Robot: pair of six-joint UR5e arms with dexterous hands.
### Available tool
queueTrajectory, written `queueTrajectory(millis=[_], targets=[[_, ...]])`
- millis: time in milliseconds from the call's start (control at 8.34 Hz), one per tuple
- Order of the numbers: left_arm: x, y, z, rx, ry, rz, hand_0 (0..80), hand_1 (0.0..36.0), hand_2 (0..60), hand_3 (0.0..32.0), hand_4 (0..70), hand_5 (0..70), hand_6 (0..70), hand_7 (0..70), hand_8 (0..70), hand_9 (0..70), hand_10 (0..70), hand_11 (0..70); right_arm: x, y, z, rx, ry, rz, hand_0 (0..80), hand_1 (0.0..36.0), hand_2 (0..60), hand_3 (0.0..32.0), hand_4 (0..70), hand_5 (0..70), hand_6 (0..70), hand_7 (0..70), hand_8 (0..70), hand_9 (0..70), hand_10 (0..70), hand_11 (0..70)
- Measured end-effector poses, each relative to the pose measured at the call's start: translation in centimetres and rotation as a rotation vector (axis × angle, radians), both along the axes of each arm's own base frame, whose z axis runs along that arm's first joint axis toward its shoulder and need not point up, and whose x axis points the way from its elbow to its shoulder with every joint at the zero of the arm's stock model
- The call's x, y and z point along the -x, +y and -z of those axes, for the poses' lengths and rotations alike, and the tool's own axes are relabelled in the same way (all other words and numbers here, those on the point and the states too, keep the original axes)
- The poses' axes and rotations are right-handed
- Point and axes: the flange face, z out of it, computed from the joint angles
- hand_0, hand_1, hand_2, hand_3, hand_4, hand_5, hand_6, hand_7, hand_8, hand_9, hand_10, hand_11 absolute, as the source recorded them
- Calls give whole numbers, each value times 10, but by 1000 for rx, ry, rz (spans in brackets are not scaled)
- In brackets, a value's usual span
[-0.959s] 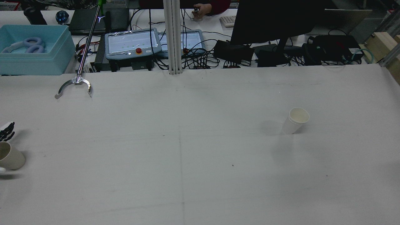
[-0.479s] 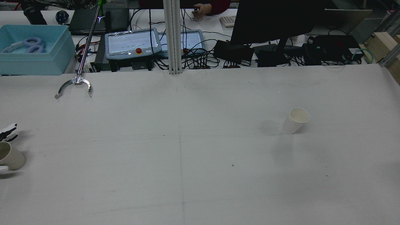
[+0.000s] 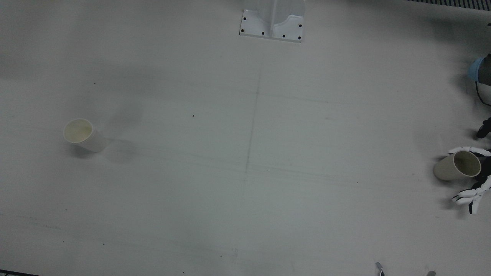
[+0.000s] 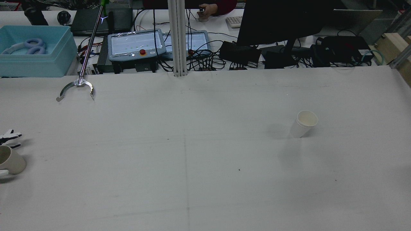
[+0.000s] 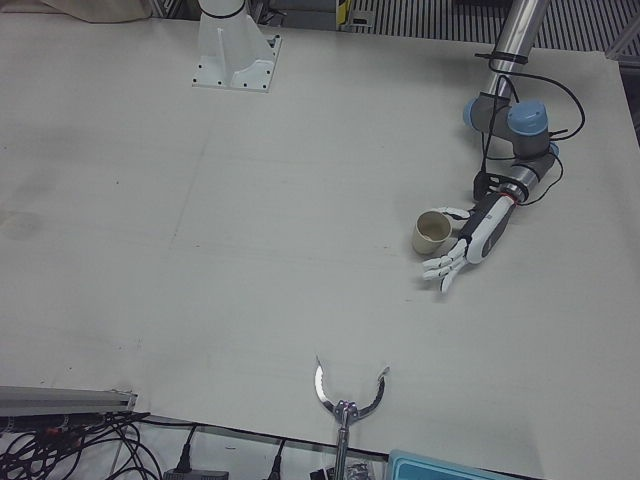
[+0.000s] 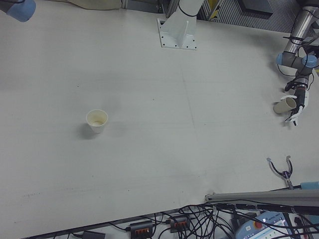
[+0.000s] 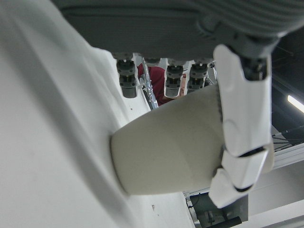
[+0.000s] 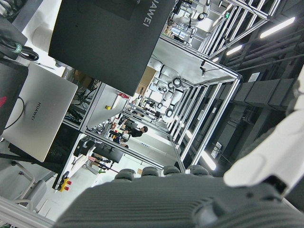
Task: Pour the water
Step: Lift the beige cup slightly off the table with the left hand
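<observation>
Closing in on the beige cup.

Left hand (image 5: 462,252) spread open around beige cup (image 5: 431,232) on bench (image 3: 245,153), fingers beside but not yet clamped. Best wrapped evenly at mid-wall, kept upright, squeezed gently. White paper cup (image 3: 81,134) well apart across bench. Right hand's state: cannot tell from its own view.

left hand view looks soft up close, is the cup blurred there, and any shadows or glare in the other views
Left hand view: the beige paper cup takes up the middle of the frame, edges soft, a white finger of the left hand across it. Front view: even, dim light; the white paper cup casts a faint shadow to its right. Rear view: no glare on the white table, only a soft shadow left of that cup.
</observation>
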Motion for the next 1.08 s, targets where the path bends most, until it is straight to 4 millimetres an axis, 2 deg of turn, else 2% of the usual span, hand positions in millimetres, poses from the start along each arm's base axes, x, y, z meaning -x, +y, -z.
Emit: queueTrajectory(millis=[240, 360, 599, 719, 1079], targets=[[1, 0, -1, 7, -2, 3, 557, 241, 197, 0, 198, 281, 121, 216, 54, 101, 146, 234, -1, 0, 0, 0, 0, -2, 270, 89, 190, 0, 6, 0, 0, 0, 0, 0, 0, 0], [3, 2, -2, 11, -5, 4, 573, 256, 210, 0, 209, 285, 127, 224, 63, 115, 150, 241, -1, 1, 0, 0, 0, -3, 270, 89, 191, 0, 5, 0, 0, 0, 0, 0, 0, 0], [5, 4, -4, 15, -8, 4, 568, 248, 211, 0, 217, 299, 138, 230, 75, 127, 164, 260, -3, 1, 0, 1, 0, -5, 268, 88, 191, 0, 6, 0, 0, 0, 0, 0, 0, 0], [5, 4, -4, 15, -8, 4, 559, 236, 203, 0, 226, 301, 153, 235, 87, 128, 187, 293, -4, 1, 0, 0, 0, -6, 268, 89, 191, 0, 5, 0, 0, 0, 0, 0, 0, 0], [5, 4, -4, 16, -8, 5, 552, 214, 194, 0, 258, 312, 211, 282, 159, 201, 274, 414, -6, 2, 0, 0, 0, -10, 250, 86, 192, 0, 5, 0, 0, 0, 0, 0, 0, 0]])
